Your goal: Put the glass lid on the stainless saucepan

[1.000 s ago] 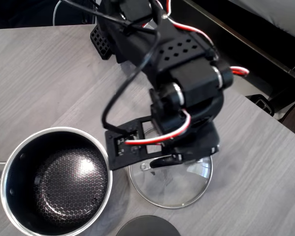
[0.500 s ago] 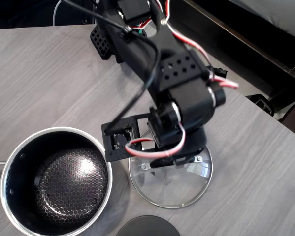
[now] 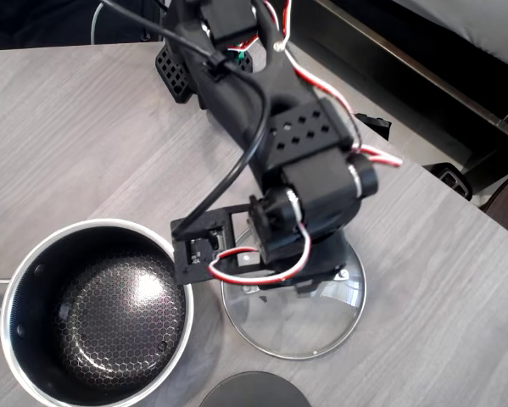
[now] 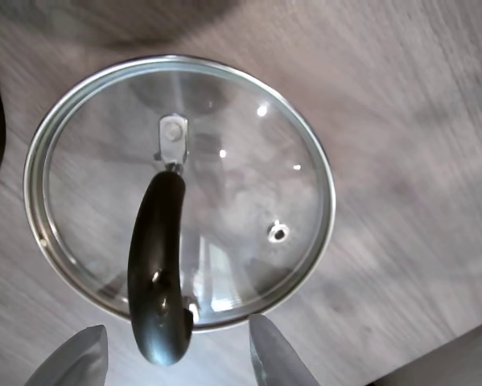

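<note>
The table [image 3: 84, 127], grey wood grain, carries everything. The saucepan [image 3: 97, 318] sits at the lower left of the overhead view, empty, its dark honeycomb bottom showing and a thin side handle poking off the left edge. The glass lid [image 3: 309, 326] lies flat on the table at lower centre, just beside the saucepan's right rim, with the arm hanging over its upper half. A dark round disc [image 3: 254, 392] peeks in at the bottom edge, close to both.

In the wrist view the lid [image 4: 180, 193] takes up the upper left and centre, its black bar handle [image 4: 156, 265] running down toward the bottom edge. The gripper [image 4: 176, 354] is partly open, one fingertip [image 4: 80, 358] on each side of the handle's near end, touching nothing.

The step in hand looks like the grasp. It would go best by lowering straight until the fingers bracket the bar, nearer its middle than its end so the lid hangs level, then closing firmly before lifting.
</note>
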{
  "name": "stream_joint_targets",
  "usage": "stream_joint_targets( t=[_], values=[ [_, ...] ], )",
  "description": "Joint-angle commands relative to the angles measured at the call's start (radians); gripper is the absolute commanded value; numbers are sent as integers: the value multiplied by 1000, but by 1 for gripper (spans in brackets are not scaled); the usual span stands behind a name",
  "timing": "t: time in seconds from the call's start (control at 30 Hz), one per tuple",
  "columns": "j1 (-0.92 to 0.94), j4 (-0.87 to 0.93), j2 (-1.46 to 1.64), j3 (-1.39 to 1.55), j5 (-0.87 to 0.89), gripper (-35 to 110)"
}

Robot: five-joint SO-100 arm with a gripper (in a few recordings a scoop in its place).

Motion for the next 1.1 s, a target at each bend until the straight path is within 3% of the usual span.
stream_joint_targets(
  t=[0.0, 0.7, 0.8, 1.07],
  values=[
    [-3, -6, -6, -12, 0, 21],
    [-8, -28, -80, -35, -8, 21],
    [-14, -29, -91, -44, -3, 0],
    [-28, -20, -121, -69, 5, 0]
  ],
)
